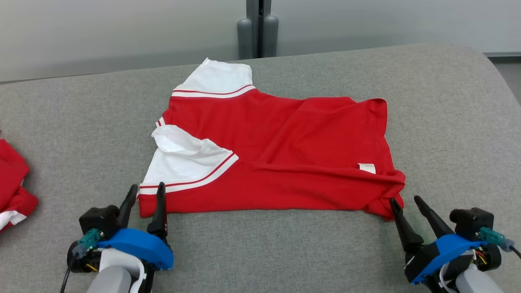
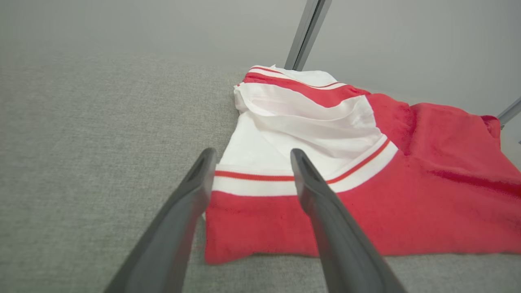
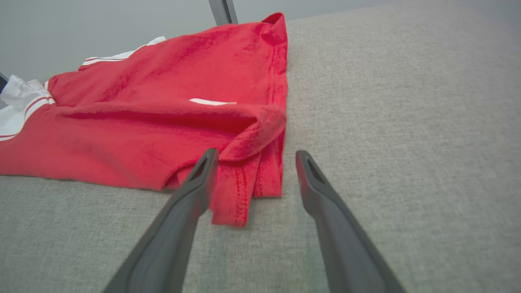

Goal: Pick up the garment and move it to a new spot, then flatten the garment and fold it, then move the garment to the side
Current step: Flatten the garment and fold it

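Right gripper (image 3: 255, 154) fingers spread; red garment (image 3: 163, 122) corner lies between.

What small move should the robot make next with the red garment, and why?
Probably close the right hand on the bunched near-right corner of the garment and draw it outward: that corner lies crumpled between the open fingers, while the rest looks fairly flat.

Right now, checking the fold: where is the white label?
Head view, right side: the white label lies on the red garment, near the right gripper.

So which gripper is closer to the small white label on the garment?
Right. The right gripper is at the corner nearest the label; the left gripper is at the opposite corner, by the white sleeve.
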### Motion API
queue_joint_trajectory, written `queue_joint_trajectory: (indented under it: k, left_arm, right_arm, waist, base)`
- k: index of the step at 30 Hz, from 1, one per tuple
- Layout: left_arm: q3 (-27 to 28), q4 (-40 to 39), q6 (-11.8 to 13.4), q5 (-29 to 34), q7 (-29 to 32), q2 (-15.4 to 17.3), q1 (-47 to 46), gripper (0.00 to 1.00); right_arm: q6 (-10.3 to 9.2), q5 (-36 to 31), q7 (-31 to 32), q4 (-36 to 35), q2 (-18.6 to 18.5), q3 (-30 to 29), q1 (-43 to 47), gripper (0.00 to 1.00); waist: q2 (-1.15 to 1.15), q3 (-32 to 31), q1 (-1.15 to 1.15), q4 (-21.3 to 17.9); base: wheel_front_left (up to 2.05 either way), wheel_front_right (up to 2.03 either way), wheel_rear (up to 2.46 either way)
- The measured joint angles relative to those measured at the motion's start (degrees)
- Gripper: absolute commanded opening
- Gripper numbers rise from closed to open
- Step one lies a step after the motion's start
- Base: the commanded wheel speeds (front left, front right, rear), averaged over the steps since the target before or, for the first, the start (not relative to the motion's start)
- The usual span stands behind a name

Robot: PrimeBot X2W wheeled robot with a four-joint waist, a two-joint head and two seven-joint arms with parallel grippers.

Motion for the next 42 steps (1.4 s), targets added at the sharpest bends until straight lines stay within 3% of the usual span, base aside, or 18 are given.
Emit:
queue_joint_trajectory:
  k: [7, 16, 20, 21, 22, 23, 32, 42]
  left_arm:
    - [-1.66, 1.43, 0.94, 3.07, -0.16, 0.21, 1.22, 1.00]
    - [-2.32, 5.54, 2.21, 4.99, -0.24, 0.44, -0.84, 1.00]
    - [-3.18, 8.66, 1.55, 4.85, 0.30, 0.42, -1.77, 1.00]
    - [-3.27, 9.13, 1.32, 4.37, 0.48, -0.04, -1.96, 0.85]
    - [-3.57, 9.47, 1.11, 4.25, 0.66, -0.48, -2.29, 0.32]
    - [-3.79, 9.77, 0.83, 4.26, 0.94, -0.63, -2.50, 0.00]
    - [-2.02, 10.35, 0.05, 2.77, -0.07, -0.47, -2.30, 0.00]
    - [2.91, -3.76, 3.01, 2.66, -0.24, -1.33, 12.63, 0.00]
  right_arm:
    - [0.00, -2.59, 0.49, 0.42, 1.04, 2.22, -0.14, 1.00]
    - [0.00, -10.44, 0.55, 6.47, 0.80, 2.32, -2.77, 1.00]
    - [-0.01, -12.21, -0.03, 8.98, 1.57, 1.12, -3.50, 1.00]
    - [0.00, -12.18, -0.05, 9.46, 2.12, 0.85, -3.65, 0.93]
    - [-0.01, -12.02, -0.11, 10.06, 2.65, 0.60, -3.82, 0.23]
    - [0.00, -11.52, -0.33, 10.53, 3.16, 0.37, -4.20, 0.00]
    - [0.00, -8.60, -2.07, 10.38, 3.43, -0.29, -4.78, 0.00]
    - [0.02, -4.35, -2.09, 0.96, -0.69, -0.59, 6.70, 0.00]
  waist:
    - [0.00, 0.35, 0.00, 0.37]
    - [0.00, 0.60, 0.00, 0.79]
    - [0.00, 0.71, 0.00, 0.63]
    - [0.00, 0.75, 0.00, 0.52]
    - [-0.01, 0.78, 0.00, 0.43]
    - [-0.01, 0.81, 0.00, 0.39]
    - [-0.01, -2.36, 0.00, 2.17]
    - [-0.01, -7.44, 0.00, 3.81]
  base:
    - [0.00, 0.00, 0.00]
    - [0.00, 0.00, 0.00]
    - [0.00, 0.00, 0.00]
    - [0.00, 0.00, 0.00]
    - [0.00, 0.00, 0.00]
    - [0.00, 0.00, 0.00]
    - [0.00, 0.00, 0.00]
    - [0.00, 0.00, 0.00]
